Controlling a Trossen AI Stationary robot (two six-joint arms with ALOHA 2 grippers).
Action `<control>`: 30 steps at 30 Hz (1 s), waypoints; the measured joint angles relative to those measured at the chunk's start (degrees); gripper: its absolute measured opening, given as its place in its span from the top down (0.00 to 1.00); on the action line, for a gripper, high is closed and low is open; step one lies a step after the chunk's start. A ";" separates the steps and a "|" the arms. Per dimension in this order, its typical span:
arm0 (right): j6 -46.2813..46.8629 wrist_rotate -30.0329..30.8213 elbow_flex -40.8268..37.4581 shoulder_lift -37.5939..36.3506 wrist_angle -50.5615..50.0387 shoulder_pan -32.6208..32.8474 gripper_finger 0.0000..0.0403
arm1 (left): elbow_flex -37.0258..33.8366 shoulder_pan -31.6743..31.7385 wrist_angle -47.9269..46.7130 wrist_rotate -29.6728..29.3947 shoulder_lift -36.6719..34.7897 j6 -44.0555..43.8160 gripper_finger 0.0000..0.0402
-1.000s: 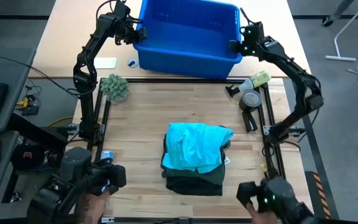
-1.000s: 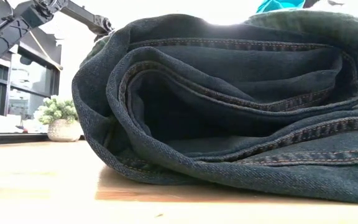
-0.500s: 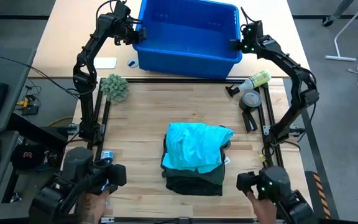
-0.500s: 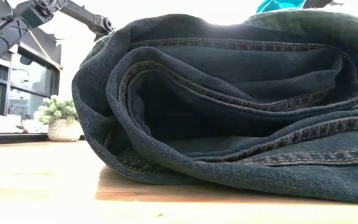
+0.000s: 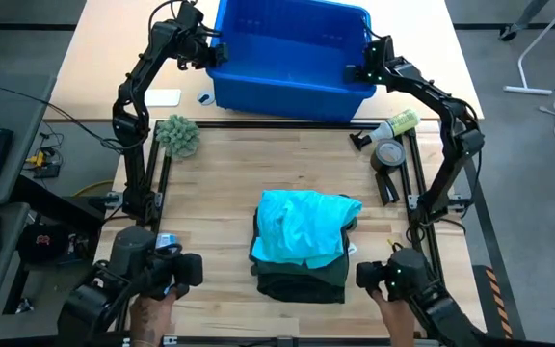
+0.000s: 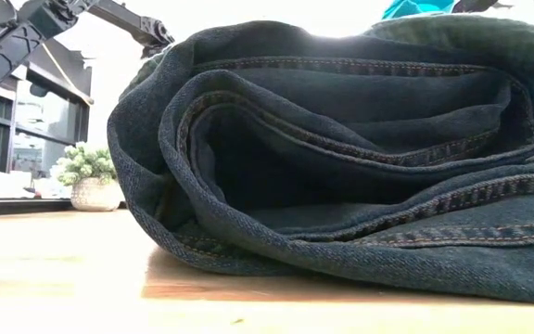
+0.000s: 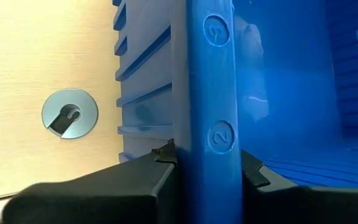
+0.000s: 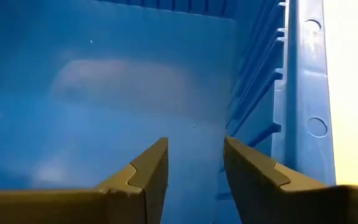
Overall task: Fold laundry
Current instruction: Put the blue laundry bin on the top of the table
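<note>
Right gripper (image 5: 362,69) shifted inward over blue bin (image 5: 292,92), fingers apart; left gripper (image 5: 212,50) clamps its rim; folded laundry (image 5: 302,246) stacked at 6 o'clock, task looks nearly done.

The pale wooden table (image 5: 210,183) looks smooth and matt. The blue plastic bin (image 5: 292,48) is glossy, ribbed outside. The folded dark denim garment (image 6: 341,158) looks coarse, with raised stitching.

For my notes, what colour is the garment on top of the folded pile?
Bright turquoise, clearest in the high view.
</note>
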 joint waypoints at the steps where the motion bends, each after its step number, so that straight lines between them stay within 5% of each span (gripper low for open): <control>1: -0.08 -0.17 -0.03 0.04 0.18 -0.02 0.66 | -0.01 0.00 0.00 -0.14 0.00 -0.02 0.88; 6: -0.67 3.14 -0.02 -0.19 -1.37 -0.50 0.66 | -0.01 -0.06 0.37 -0.45 -0.20 0.06 0.88; 16: 12.08 -4.94 8.65 0.19 -9.65 -2.85 0.66 | -0.23 -0.37 0.25 -0.98 -0.52 0.57 0.88; 23: 1.26 -2.73 24.61 -0.25 -18.24 -2.73 0.66 | -0.23 -0.20 -0.18 -1.24 -0.81 1.45 0.88; 30: -0.48 1.84 24.12 -0.21 -28.03 -5.02 0.61 | -0.23 -0.20 0.09 -1.38 -0.90 2.15 0.88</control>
